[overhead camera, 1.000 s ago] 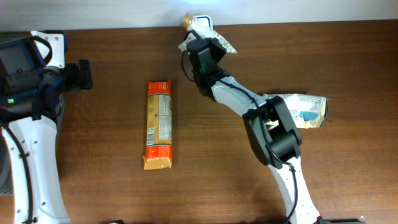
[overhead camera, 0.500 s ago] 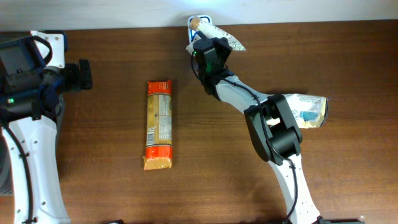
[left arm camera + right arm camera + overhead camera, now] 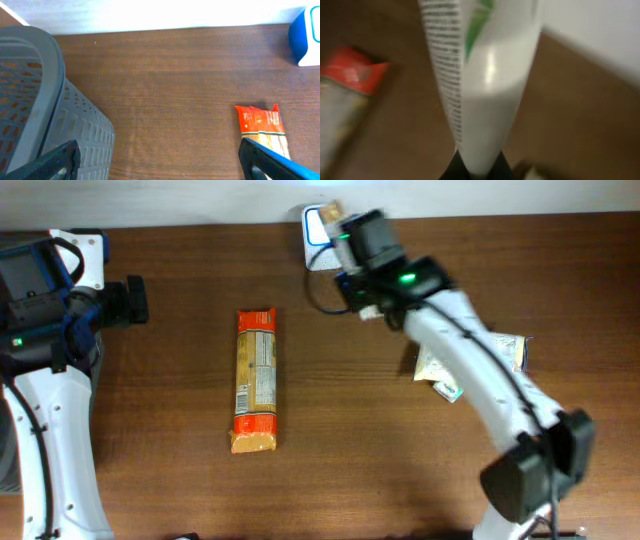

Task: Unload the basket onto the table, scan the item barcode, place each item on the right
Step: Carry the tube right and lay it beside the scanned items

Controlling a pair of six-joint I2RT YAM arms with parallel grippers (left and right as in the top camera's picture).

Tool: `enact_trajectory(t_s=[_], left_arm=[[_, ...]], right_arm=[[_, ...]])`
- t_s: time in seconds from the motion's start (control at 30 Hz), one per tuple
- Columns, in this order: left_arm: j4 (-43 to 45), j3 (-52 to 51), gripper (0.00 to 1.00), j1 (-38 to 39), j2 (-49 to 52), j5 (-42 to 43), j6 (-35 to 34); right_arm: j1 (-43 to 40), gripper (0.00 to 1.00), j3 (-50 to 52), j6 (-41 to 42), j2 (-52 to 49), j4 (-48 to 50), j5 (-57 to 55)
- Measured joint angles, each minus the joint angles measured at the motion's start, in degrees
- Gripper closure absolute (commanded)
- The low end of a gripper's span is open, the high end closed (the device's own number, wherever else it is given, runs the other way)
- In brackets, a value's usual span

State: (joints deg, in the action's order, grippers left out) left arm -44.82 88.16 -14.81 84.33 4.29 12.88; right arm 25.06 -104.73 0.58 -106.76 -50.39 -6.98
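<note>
1. Lying flat on the brown wooden surface (image 3: pixel 180 480), a long orange and yellow packet (image 3: pixel 255 380) sits left of centre.
2. Right of it, a crumpled white bag (image 3: pixel 440 370) lies partly under the right arm.
3. Farther back, the left tool (image 3: pixel 133 301) hangs wide, holding nothing, near a grey perforated basket (image 3: pixel 80 135).
4. At the far edge, the right tool (image 3: pixel 476 169) is clamped on a glossy white printed packet (image 3: pixel 485 75), just beside the white and blue scanner box (image 3: pixel 318 225).

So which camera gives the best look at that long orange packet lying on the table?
The overhead view: the orange packet lies whole and sharp. The left wrist view catches only its red end; the right wrist view shows a blurred red corner, probably the same packet.
</note>
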Motion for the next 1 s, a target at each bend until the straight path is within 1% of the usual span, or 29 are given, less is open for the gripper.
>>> enact_trajectory(t_s=[0.03,0.1,0.17,0.23,0.33,0.4,0.47,0.57,0.67,0.7,0.73,0.77,0.8,0.83,0.87,0.9,0.93,0.97,1.0], left_arm=[[0.0,0.0,0.01,0.0,0.0,0.0,0.0],[0.0,0.0,0.01,0.0,0.0,0.0,0.0],[0.0,0.0,0.01,0.0,0.0,0.0,0.0],[0.0,0.0,0.01,0.0,0.0,0.0,0.0],[0.0,0.0,0.01,0.0,0.0,0.0,0.0],[0.0,0.0,0.01,0.0,0.0,0.0,0.0],[0.0,0.0,0.01,0.0,0.0,0.0,0.0],[0.0,0.0,0.01,0.0,0.0,0.0,0.0],[0.0,0.0,0.01,0.0,0.0,0.0,0.0],[0.0,0.0,0.01,0.0,0.0,0.0,0.0],[0.0,0.0,0.01,0.0,0.0,0.0,0.0],[0.0,0.0,0.01,0.0,0.0,0.0,0.0],[0.0,0.0,0.01,0.0,0.0,0.0,0.0],[0.0,0.0,0.01,0.0,0.0,0.0,0.0],[0.0,0.0,0.01,0.0,0.0,0.0,0.0],[0.0,0.0,0.01,0.0,0.0,0.0,0.0],[0.0,0.0,0.01,0.0,0.0,0.0,0.0],[0.0,0.0,0.01,0.0,0.0,0.0,0.0],[0.0,0.0,0.01,0.0,0.0,0.0,0.0]], right_arm=[[-2.1,0.96,-0.4,4.3,0.5,-2.3,4.0],[-6.9,0.96,-0.1,14.2,0.2,-10.1,9.1],[-9.4,0.96,1.4,20.0,-1.4,-12.1,11.3],[-9.6,0.96,5.4,23.1,-1.7,-10.1,12.5],[-11.0,0.96,15.8,28.5,-3.1,2.1,13.7],[-13.5,0.96,23.1,30.3,-3.5,6.7,13.9],[-15.2,0.96,26.9,30.3,-3.6,7.4,13.8],[-15.6,0.9,28.7,28.2,-3.6,7.4,13.8],[-15.7,0.9,28.8,25.1,-3.6,5.7,10.2],[-15.9,0.87,28.8,23.5,-3.6,5.4,9.5],[-16.5,0.83,28.8,20.2,-3.6,5.2,8.8],[-16.8,0.79,28.8,18.5,-3.6,5.1,8.4],[-17.2,0.66,28.8,16.3,-3.6,4.9,8.2],[-17.8,0.58,28.8,13.4,-3.6,4.5,7.6],[-18.4,0.41,28.8,11.4,-3.6,3.6,7.0],[-18.7,0.29,28.8,9.2,-3.6,2.2,6.5],[-18.9,0.2,27.8,7.6,-3.6,-1.1,6.1],[-18.9,0.13,26.8,6.9,-3.6,-2.6,6.1],[-18.9,0.11,23.9,6.6,-3.9,-6.7,6.0]])
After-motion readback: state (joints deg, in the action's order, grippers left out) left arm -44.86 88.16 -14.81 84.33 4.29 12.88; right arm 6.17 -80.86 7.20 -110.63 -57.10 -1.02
